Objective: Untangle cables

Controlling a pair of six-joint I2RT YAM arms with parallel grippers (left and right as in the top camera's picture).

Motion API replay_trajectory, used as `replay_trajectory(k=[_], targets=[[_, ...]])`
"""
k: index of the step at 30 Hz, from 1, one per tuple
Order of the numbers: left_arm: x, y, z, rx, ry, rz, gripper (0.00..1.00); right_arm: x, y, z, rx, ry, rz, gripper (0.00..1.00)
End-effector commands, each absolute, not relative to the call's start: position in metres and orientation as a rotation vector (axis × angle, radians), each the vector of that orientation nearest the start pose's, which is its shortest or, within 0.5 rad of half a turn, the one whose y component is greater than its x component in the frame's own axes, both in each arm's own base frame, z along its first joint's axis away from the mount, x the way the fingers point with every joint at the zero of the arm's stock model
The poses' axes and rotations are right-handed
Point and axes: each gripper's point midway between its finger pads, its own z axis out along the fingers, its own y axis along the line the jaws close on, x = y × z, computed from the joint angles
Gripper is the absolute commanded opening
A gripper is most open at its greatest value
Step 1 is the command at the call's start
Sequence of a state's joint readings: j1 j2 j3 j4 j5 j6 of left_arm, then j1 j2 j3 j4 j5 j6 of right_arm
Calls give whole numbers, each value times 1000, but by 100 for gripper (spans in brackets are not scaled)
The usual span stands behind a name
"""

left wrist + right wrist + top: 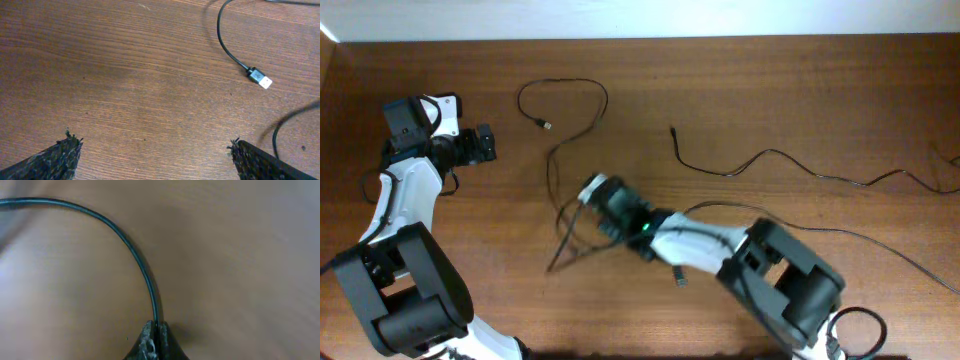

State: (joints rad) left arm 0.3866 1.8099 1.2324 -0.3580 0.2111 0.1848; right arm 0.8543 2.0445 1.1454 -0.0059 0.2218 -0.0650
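Several thin black cables lie on the wooden table. One cable (563,88) loops at the upper middle, ends in a silver plug (545,125) and runs down into a crossing of strands (560,235). My right gripper (584,198) is at that crossing. In the right wrist view its tips (156,330) are shut on a cable (125,240) that arcs away to the left. Another cable (770,155) trails off to the right edge. My left gripper (480,145) stays at the far left, open (155,152) over bare wood. The silver plug (260,79) lies ahead of its right finger (260,162).
A small loose plug (680,280) lies beside my right arm (720,245). A further strand (880,245) runs toward the lower right edge. The table's far edge meets a white wall (640,15) at the top.
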Motion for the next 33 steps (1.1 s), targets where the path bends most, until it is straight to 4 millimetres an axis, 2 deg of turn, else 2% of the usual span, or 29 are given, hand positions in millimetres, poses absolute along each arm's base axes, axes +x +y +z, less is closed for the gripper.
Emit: replay_trajectory(k=[1, 5, 9, 12, 13, 14, 15, 17, 19, 23, 25, 28, 33], targets=[[445, 145, 107, -176, 2438, -14, 99, 380, 303, -9, -689, 2383, 109, 4], [445, 144, 107, -176, 2438, -14, 99, 394, 286, -11, -537, 2445, 204, 4], [445, 145, 107, -176, 2438, -14, 99, 378, 306, -12, -635, 2454, 323, 4], [445, 144, 107, -176, 2438, -14, 100, 374, 315, -9, -676, 2423, 312, 4], [445, 144, 107, -176, 2438, -14, 99, 377, 318, -5, -696, 2398, 312, 18], [445, 144, 107, -176, 2438, -14, 99, 379, 320, -1, -714, 2372, 313, 41], [445, 144, 107, -177, 2438, -14, 99, 384, 324, 7, -744, 2323, 314, 56], [445, 144, 107, -176, 2438, -14, 100, 388, 328, 12, -806, 2266, 299, 71], [445, 144, 107, -176, 2438, -14, 99, 393, 332, 18, -808, 2227, 305, 79], [445, 144, 107, -176, 2438, -14, 99, 402, 341, 33, -971, 2063, 248, 79], [445, 144, 107, -176, 2438, -14, 99, 406, 343, 34, -1036, 2006, 212, 79], [445, 144, 107, -176, 2438, -14, 99, 405, 343, 20, -1120, 1979, 172, 82], [445, 144, 107, -176, 2438, -14, 99, 408, 343, 3, -1123, 1979, 167, 83]])
